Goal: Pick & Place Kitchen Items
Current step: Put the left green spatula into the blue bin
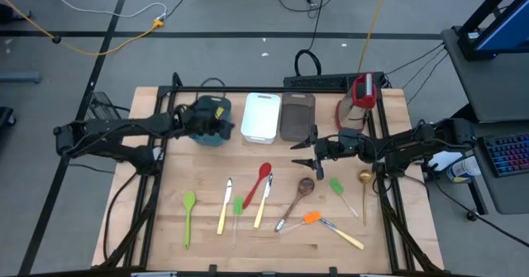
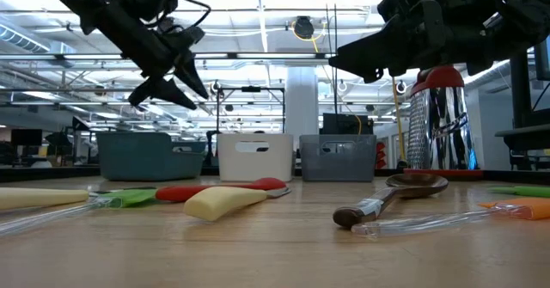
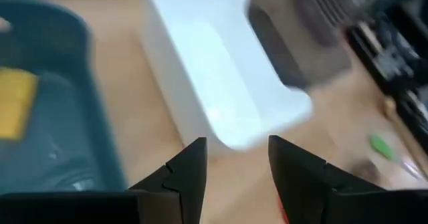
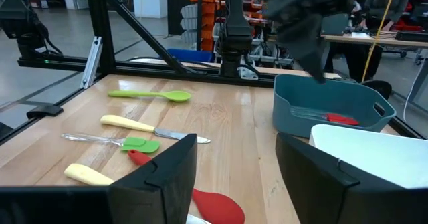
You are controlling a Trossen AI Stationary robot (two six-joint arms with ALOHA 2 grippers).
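The kitchen items lie spread on the wooden table. Among them are a green spoon, a pale-handled knife, a red spoon, a wooden spoon, an orange spatula, a green spatula and a gold spoon. My left gripper hangs open above the teal tray, near the white tray, with nothing between its fingers. The teal tray holds a yellow item and a red one. My right gripper is open, level above the table, pointing toward the table's left edge and empty.
A grey-brown tray stands right of the white tray along the far edge. A red-and-white upright object stands at the far right corner. A dark frame runs along the table's sides. Bare wood shows at the near left.
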